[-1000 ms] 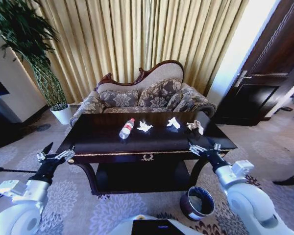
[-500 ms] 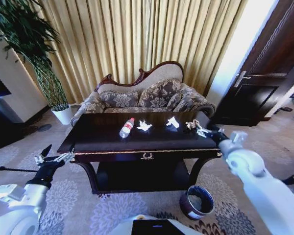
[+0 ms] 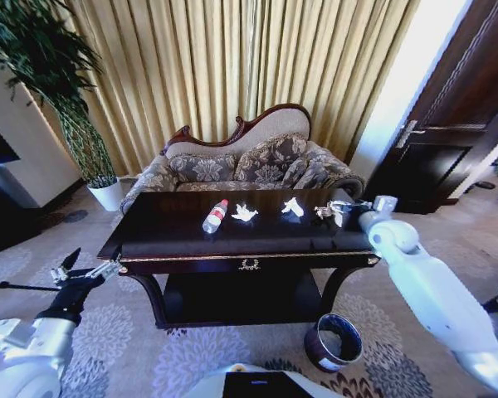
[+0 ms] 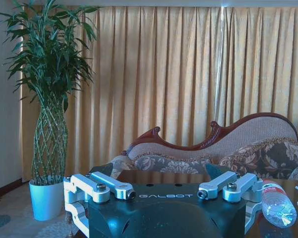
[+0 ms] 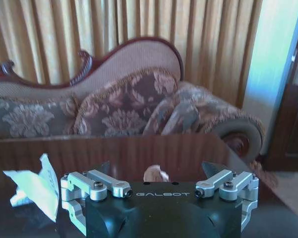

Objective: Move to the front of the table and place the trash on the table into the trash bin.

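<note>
Trash on the table (image 3: 174, 240): one small clear bottle (image 3: 215, 217) lying on its side left of centre, red cap toward the sofa; three crumpled white paper wads, one (image 3: 245, 214) just beside the bottle, one (image 3: 293, 207) near the middle, one (image 3: 325, 212) at the right end.

Handling, as a judgement: wads light, soft, will crush under the pads; pinch across the bulk from above. Bottle light, smooth, round, likely to roll on the glossy top; grip across the labelled middle, not the cap.

Right gripper (image 3: 339, 206) out over the right end of the tabletop, just at the rightmost wad. Right wrist view: fingers spread wide, a pale scrap (image 5: 156, 173) low between them, probably that wad, though half hidden by the gripper body. Another wad (image 5: 34, 187) lies off to the side on the dark top.

Left gripper (image 3: 76, 271) raised above table height, off the table's left front corner, fingers apart, holding nothing.

Trash bin (image 3: 334, 342) on the carpet by the right front leg, below the table edge, mouth open.

Around: sofa (image 3: 249, 162) close behind the table, curtains, potted plant (image 3: 66, 99) far left, dark door right. Nothing stands between gripper and wad; the table edge lies between wad and bin.
</note>
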Robot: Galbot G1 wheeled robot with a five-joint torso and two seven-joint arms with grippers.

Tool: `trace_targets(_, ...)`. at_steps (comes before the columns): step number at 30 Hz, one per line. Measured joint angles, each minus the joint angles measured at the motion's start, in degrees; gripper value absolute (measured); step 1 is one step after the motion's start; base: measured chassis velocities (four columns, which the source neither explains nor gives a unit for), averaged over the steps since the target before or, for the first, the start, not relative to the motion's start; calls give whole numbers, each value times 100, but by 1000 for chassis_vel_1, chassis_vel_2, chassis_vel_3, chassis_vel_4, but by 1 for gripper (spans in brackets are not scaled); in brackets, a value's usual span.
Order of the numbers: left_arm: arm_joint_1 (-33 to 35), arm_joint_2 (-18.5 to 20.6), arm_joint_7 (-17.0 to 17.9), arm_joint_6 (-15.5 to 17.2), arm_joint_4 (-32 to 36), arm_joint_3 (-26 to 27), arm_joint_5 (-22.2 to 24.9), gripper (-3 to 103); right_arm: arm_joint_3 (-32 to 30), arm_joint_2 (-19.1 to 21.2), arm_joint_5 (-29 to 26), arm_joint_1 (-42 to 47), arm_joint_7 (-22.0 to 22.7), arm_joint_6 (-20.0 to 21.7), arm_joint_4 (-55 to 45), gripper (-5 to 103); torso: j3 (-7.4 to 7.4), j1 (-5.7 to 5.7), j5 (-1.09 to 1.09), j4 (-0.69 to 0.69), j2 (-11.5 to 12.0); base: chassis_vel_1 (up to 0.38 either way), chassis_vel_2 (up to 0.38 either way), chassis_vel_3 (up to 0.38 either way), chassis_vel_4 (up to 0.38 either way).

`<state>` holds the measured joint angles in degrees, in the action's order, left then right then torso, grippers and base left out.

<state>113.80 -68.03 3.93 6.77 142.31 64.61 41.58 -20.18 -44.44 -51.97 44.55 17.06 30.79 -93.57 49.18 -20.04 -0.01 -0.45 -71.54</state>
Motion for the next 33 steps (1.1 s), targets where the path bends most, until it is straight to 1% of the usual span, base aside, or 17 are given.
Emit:
trace_targets(3,20,-60,0,1,29,-31,-20,100,259,-185,-12,-317,202,142,260,100,0,0,3,2,0,0,0,0,0)
trace_targets(10,45,-204,-9,-106,78,-69,-34,100,443,-314,-12,-566,467,260,458,100,0,0,0,3,0,0,0,0,0)
trace_targets(15,47,-235,-20,-138,93,-104,-34,100,445,-282,10,-540,505,308,492,100,-1,0,1,1,0,0,0,0,0)
trace_targets(23,36,-257,-21,-149,93,-201,-44,100,459,-290,-11,-538,601,351,572,100,-1,0,1,2,0,0,0,0,0)
trace_targets(33,88,-297,-36,-210,93,-144,-45,100,417,-299,-96,-435,665,364,616,100,-1,0,1,2,0,0,0,0,0)
